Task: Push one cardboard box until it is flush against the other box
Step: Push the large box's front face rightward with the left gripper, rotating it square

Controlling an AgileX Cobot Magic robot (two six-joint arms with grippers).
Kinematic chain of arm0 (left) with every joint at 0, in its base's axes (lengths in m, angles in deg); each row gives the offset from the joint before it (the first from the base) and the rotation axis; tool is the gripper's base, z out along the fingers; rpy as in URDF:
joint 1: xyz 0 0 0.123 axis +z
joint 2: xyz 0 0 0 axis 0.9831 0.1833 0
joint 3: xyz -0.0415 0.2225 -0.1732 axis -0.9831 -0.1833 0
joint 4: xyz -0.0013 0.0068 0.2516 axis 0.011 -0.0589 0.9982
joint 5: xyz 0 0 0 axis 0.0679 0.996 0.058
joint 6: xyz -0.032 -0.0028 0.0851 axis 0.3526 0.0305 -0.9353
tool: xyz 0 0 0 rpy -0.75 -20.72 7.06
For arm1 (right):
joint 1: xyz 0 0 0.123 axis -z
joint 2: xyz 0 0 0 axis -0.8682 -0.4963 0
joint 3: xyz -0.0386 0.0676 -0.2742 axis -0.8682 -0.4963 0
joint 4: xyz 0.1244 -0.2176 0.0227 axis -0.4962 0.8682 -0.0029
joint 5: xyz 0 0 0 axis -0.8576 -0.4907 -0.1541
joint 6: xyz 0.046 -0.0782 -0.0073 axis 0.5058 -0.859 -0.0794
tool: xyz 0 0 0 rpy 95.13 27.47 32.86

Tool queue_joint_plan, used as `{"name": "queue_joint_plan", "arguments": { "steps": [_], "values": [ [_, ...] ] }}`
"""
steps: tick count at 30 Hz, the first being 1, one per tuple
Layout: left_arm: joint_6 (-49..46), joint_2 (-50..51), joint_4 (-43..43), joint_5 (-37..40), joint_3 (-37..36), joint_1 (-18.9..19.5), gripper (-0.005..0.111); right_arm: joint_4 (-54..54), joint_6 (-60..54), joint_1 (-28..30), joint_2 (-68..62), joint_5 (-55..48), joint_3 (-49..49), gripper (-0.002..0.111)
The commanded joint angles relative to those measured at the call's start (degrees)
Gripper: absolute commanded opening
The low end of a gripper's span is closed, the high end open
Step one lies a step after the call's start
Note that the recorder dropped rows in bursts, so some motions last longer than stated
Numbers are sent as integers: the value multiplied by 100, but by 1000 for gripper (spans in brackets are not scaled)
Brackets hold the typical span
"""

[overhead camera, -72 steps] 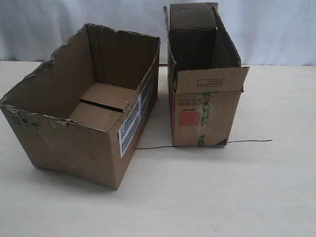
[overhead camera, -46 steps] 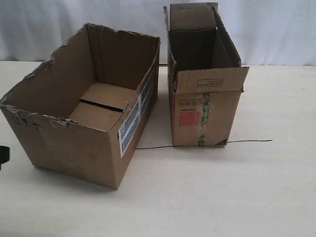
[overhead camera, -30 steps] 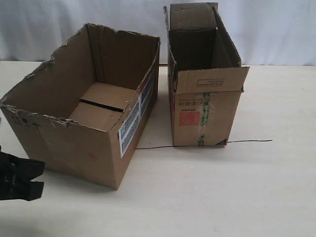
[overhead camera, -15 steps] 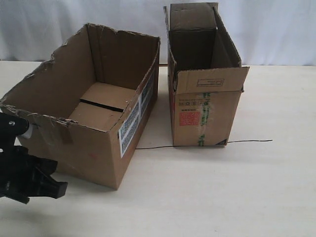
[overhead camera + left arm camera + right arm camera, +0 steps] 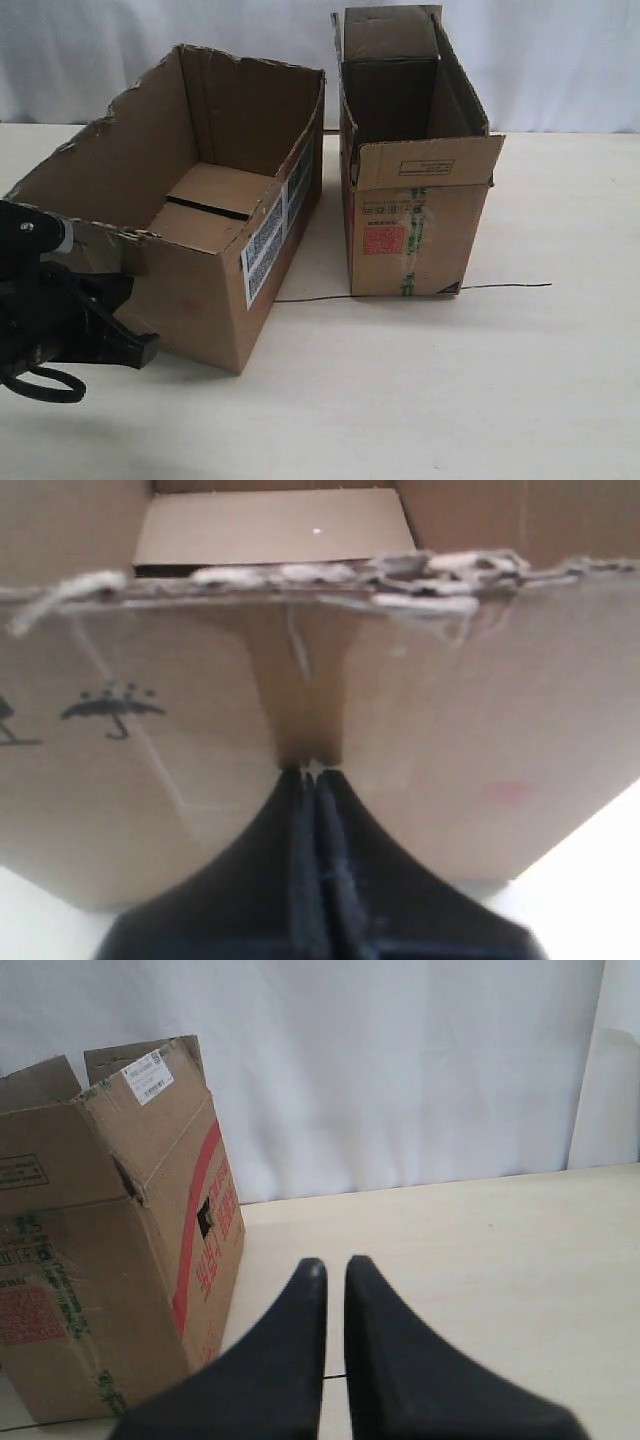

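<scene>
The wide, low cardboard box (image 5: 200,300) with ragged torn edges stands at the left, its white-blue label (image 5: 275,235) facing the tall box. In the left wrist view its wall (image 5: 450,730) fills the frame, with a black umbrella symbol (image 5: 115,708). My left gripper (image 5: 145,348) is shut, its tips (image 5: 310,770) pressed against that wall's outer face. The narrower, taller box (image 5: 415,240) with the red label and green tape stands to the right, a gap of table between the two. My right gripper (image 5: 335,1265) hovers shut beside the tall box (image 5: 90,1290), holding nothing; it is outside the exterior view.
A thin black wire (image 5: 500,287) lies on the pale table, running from under the tall box toward the right. A white curtain (image 5: 560,60) closes off the back. The light wooden tabletop (image 5: 450,400) stretches across the front and right.
My left arm came in from the left edge and reached the wide box's outer wall. The box has shifted and turned slightly toward the tall box. The tall box has not moved.
</scene>
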Motion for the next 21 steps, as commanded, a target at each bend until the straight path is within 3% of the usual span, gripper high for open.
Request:
{"name": "queue_joint_plan", "arguments": {
  "steps": [1, 21],
  "values": [
    [148, 273, -37, -236, 178, -22, 0, -9, 2, 10, 24, -20, -27, 5],
    [556, 1096, 133, -158, 1238, -22, 0, -9, 16, 10, 24, -20, -27, 5]
  ]
}}
